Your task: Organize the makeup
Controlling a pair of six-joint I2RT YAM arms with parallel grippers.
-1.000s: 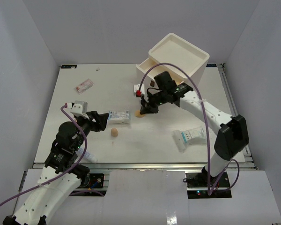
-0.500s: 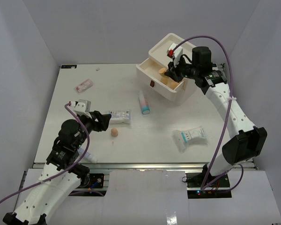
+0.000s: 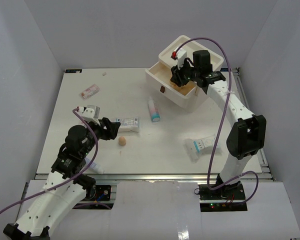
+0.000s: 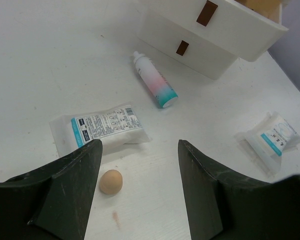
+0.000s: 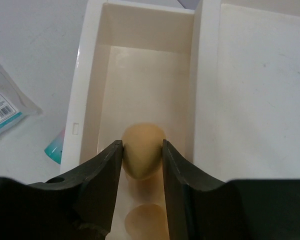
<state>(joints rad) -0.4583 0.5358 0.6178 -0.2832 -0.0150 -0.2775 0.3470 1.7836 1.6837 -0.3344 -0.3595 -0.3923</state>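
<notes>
On table: one sponge, three packets, one bottle

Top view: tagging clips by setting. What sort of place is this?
Probably a robot lab cell: plain walls box in a white table; left arm and right arm bolted at its edge.

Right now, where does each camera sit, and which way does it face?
Top external: above and behind the robot, looking down on the table; left tool and right tool show.
Left wrist: on the left arm, looking forward-down at packet and bottle; own fingers below.
Right wrist: looking down into the open drawer; own fingers hold a tan sponge.
Shared: bottle, in top and left wrist.
</notes>
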